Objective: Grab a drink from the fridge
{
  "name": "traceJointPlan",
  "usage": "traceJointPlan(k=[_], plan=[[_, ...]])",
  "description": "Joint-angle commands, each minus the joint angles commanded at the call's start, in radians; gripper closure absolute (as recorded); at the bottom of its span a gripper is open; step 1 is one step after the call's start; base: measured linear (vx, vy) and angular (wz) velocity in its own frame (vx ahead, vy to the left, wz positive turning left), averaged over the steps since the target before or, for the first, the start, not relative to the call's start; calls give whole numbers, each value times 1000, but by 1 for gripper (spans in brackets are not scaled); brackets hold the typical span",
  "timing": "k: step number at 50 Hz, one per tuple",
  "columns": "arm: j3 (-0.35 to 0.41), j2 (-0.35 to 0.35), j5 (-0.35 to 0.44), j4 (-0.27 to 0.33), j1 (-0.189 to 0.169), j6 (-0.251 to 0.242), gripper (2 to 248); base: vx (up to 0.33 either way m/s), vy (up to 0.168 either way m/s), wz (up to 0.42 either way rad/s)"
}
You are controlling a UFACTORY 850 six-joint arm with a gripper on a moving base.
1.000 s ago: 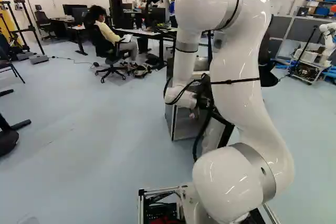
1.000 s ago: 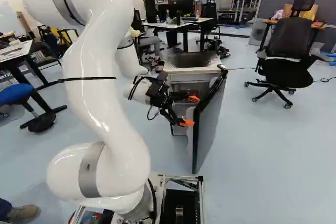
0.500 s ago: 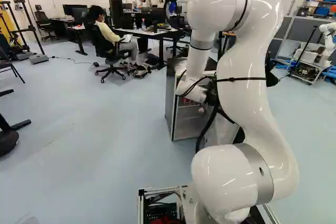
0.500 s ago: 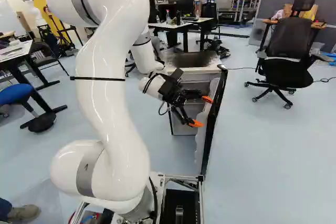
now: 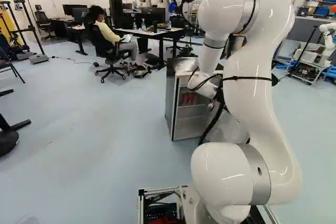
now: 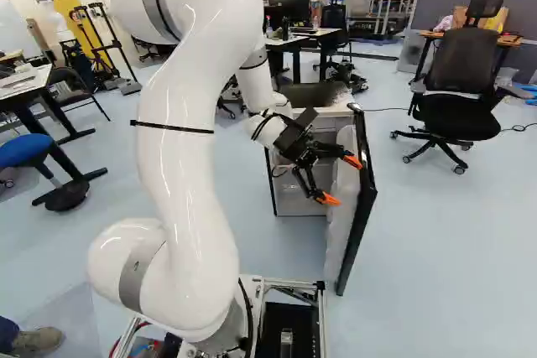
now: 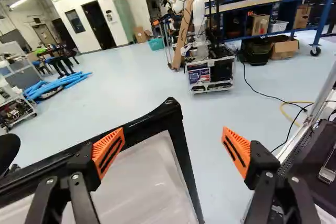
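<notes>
Opening step, I judge; reach-in comes next.
The squat, dark-sided metal fridge (image 5: pixel 170 100) has its black-framed, pale-lined door (image 6: pixel 342 241) open, right; my black, orange-padded gripper (image 7: pixel 173 132) is there, fingers spread. Red drinks (image 5: pixel 188 98) sit inside, left: clear the door first.

My arm (image 5: pixel 257 87) rises right of the middle, partly hiding the small fridge (image 5: pixel 170 98). I can make out red items (image 5: pixel 189 98) in its upper part.
</notes>
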State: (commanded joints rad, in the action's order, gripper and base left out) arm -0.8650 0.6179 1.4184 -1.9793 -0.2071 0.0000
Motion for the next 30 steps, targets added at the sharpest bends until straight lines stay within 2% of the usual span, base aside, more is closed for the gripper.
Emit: traceJointPlan(k=[30], plan=[[-142, 53, -26, -25, -165, 0, 3, 0, 0, 0]])
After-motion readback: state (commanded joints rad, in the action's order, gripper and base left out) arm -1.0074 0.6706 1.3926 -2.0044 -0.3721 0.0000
